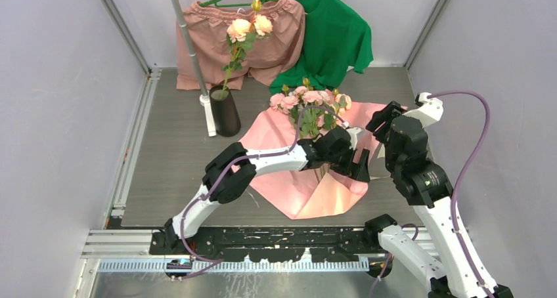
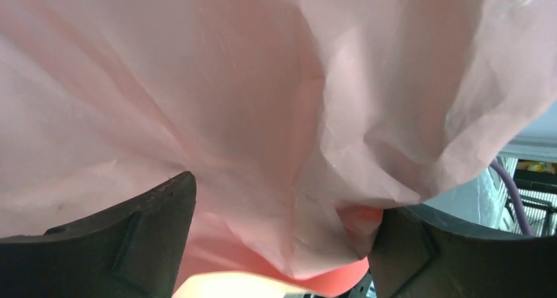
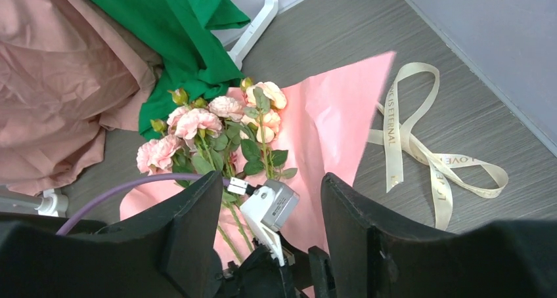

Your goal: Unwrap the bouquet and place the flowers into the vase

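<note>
Ribbon (image 3: 393, 134) lies beside paper (image 3: 328, 114) draping wide-spread left gripper (image 2: 289, 199); right gripper (image 3: 270, 180) gapes empty above flowers (image 3: 197, 121).

the vase (image 1: 225, 114) stood back left, peach roses (image 1: 248, 27) filling part of its mouth, the grey pole (image 1: 190, 48) just beside it. bare table (image 1: 171, 144) lay open between vase and pink paper (image 1: 315, 196); the left arm (image 1: 276, 160) crossed that sheet.
</note>
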Tool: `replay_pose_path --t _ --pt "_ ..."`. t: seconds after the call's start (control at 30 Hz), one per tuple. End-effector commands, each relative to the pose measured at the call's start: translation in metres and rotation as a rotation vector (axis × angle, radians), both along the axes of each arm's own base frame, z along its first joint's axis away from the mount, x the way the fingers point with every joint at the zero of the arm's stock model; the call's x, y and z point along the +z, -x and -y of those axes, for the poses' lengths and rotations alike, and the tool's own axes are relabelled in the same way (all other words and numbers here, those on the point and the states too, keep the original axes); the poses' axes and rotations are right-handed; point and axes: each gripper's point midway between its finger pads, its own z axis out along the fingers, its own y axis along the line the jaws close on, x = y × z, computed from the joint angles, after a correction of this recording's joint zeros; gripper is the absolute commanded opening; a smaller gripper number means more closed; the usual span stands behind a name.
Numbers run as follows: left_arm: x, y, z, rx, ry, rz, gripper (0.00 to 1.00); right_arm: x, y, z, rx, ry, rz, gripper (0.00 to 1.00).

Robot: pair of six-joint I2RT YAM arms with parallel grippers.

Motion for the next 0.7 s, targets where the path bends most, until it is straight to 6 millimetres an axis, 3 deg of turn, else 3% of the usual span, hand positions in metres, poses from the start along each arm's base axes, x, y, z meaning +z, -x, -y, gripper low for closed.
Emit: replay_pose_path --t 0.0,0.2,0.33,0.47,0.6,0.67 --pt "0.054 0.005 -0.008 -0.031 0.111 0.05 0.91 0.019 0.001 0.005 -0.015 0.011 0.043 0.62" --pt "0.09 0.009 -0.069 0.004 0.052 0.176 0.92 0.009 -0.003 0.002 -0.014 0.001 0.026 0.63" --pt "0.103 0.019 -0.097 -0.005 0.054 0.229 0.94 -0.018 -0.015 -0.005 -0.005 0.018 -0.063 0.64" --pt "0.096 0.015 -0.098 -0.005 0.015 0.238 0.95 -0.031 -0.021 -0.011 0.008 -0.001 -0.084 0.64" --pt "0.092 0.016 -0.082 -0.034 0.02 0.199 0.94 -0.028 -0.02 -0.013 0.026 0.0 -0.079 0.64" --pt "0.082 0.015 -0.089 -0.013 -0.003 0.203 0.94 -0.032 -0.021 -0.016 0.042 0.013 -0.102 0.64"
